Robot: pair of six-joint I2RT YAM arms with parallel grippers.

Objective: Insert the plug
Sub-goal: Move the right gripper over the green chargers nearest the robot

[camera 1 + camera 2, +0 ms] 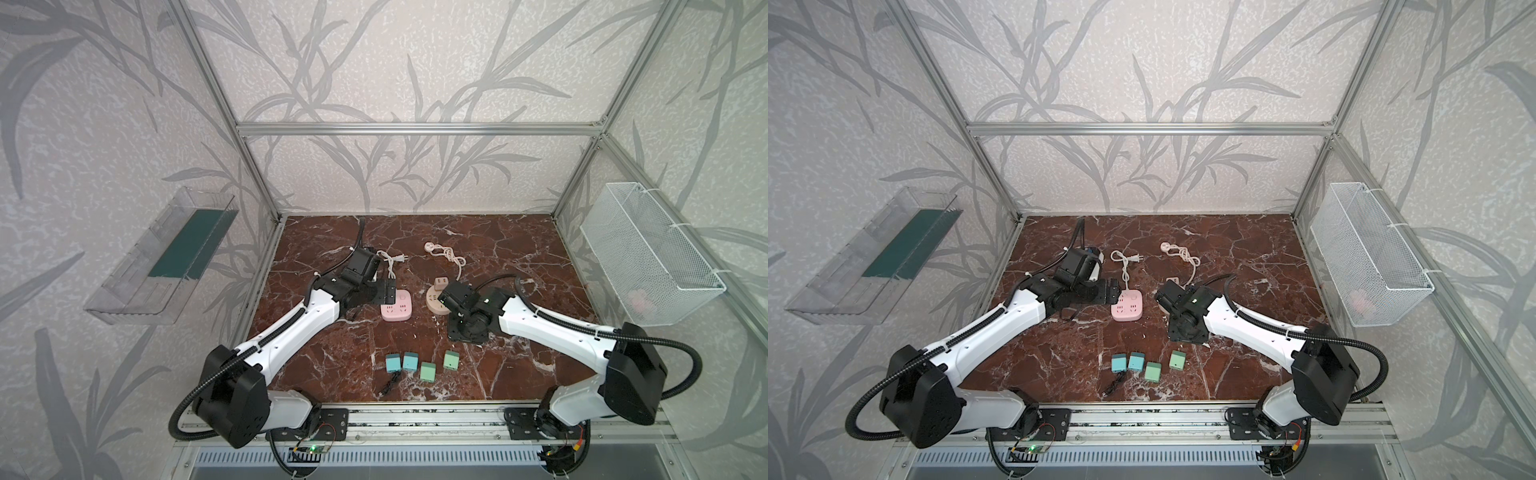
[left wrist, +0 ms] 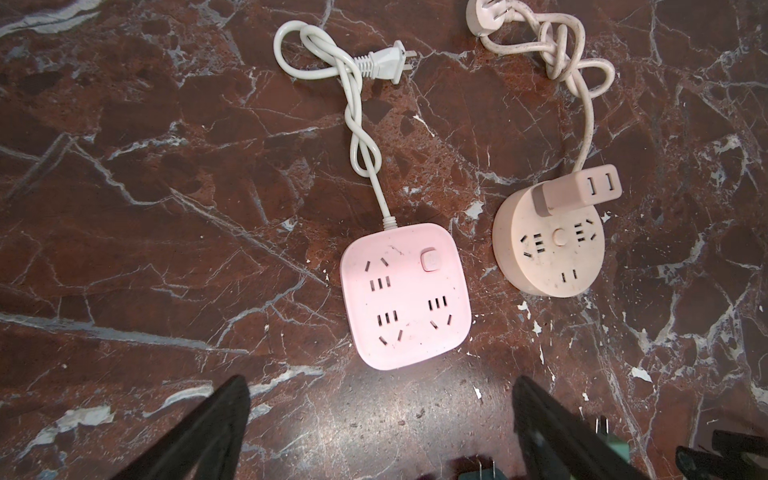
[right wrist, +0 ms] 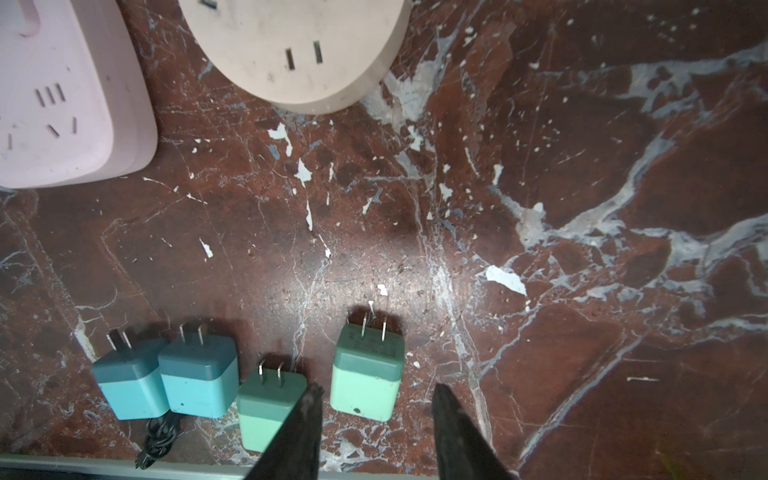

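Observation:
Several cube plugs lie in a row near the table's front edge, prongs up: two blue ones (image 1: 392,362) (image 1: 410,360) and two green ones (image 1: 428,371) (image 1: 451,360). My right gripper (image 3: 376,395) hovers above the rightmost green plug (image 3: 368,370). It is open, and its fingers stand apart on either side of the plug in the wrist view without touching it. The pink square socket block (image 2: 405,295) and the round beige socket block (image 2: 548,249) lie mid-table. My left gripper (image 2: 380,415) is wide open and empty, just short of the pink block.
A beige adapter (image 2: 577,191) is plugged into the round block. Each block's knotted cord, white (image 2: 353,108) and beige (image 2: 557,50), trails toward the back. A small black cable (image 1: 388,382) lies in front of the blue plugs. A wire basket (image 1: 648,257) and a clear tray (image 1: 158,257) hang on the side walls.

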